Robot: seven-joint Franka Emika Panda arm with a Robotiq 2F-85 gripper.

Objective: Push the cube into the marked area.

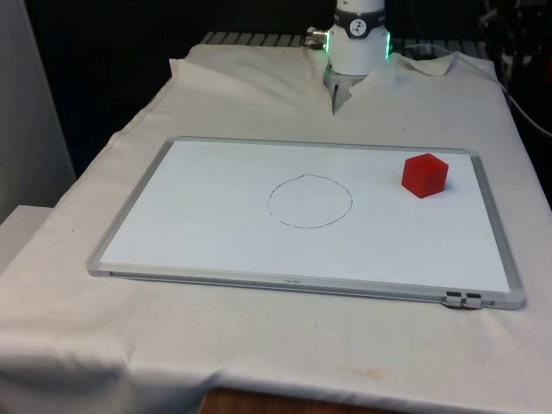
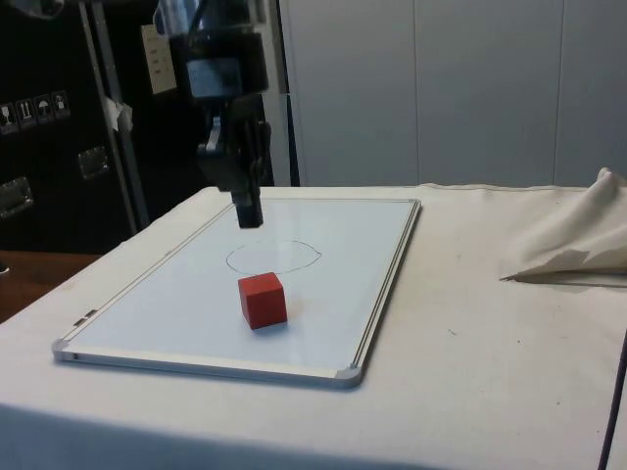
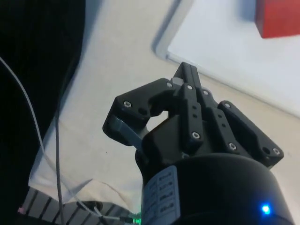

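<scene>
White cloth covers the table [image 1: 259, 362], bearing one whiteboard [image 1: 216, 241] with one drawn circle [image 1: 310, 201]. One red cube [image 1: 424, 175] sits right of it. One gripper [image 2: 250, 217], fingers clenched together, hangs at the board's far edge.

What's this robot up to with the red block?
A robot arm is meant to push the red cube into the circle drawn on the whiteboard. The cube sits outside the circle, toward the front view's right, untouched. The gripper hangs with fingers together near the board's far edge, apart from the cube, so no push has begun.
</scene>
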